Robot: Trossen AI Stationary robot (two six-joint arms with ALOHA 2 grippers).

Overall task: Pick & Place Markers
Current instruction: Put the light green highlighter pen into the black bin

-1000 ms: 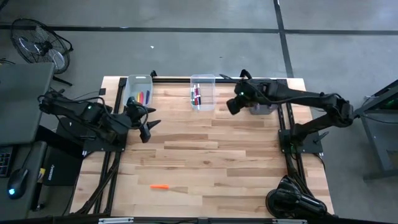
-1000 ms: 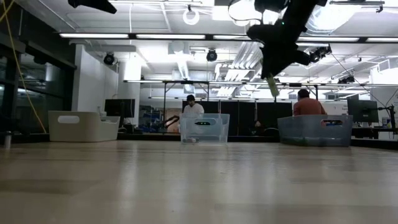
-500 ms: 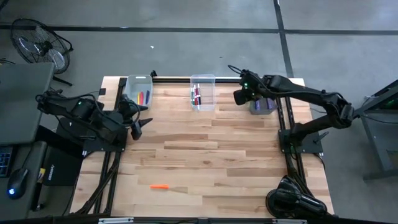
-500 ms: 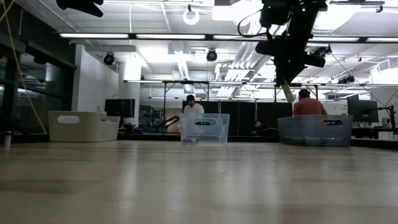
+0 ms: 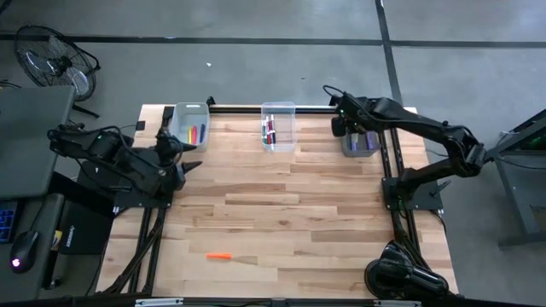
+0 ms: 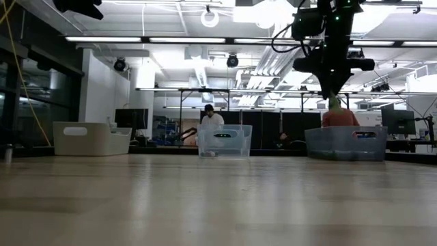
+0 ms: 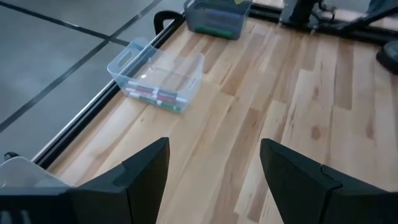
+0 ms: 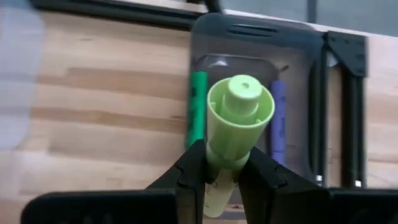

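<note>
1. Because the job is sorting markers into bins, the right gripper hangs directly above the right bin at the table's far right corner, its fingers clamped on a light green marker.
2. That marker stands end-on between the fingers, pointing down into the bin, so it would likely fall inside once let go.
3. In the bin beneath it lie a green marker and a purple marker, side by side with a gap between them; the held marker sits over that gap, not touching either.
4. In the low view the right gripper is well above the bin's rim, so a drop from here seems possible, though a lower release would be gentler.
5. The left gripper waits with its fingers apart near the table's left edge, holding nothing.
6. Close to it, the left bin holds red and yellow markers; the middle bin holds several more.
7. One orange marker lies alone on the table's near side, well apart from both grippers, probably next to collect.
</note>
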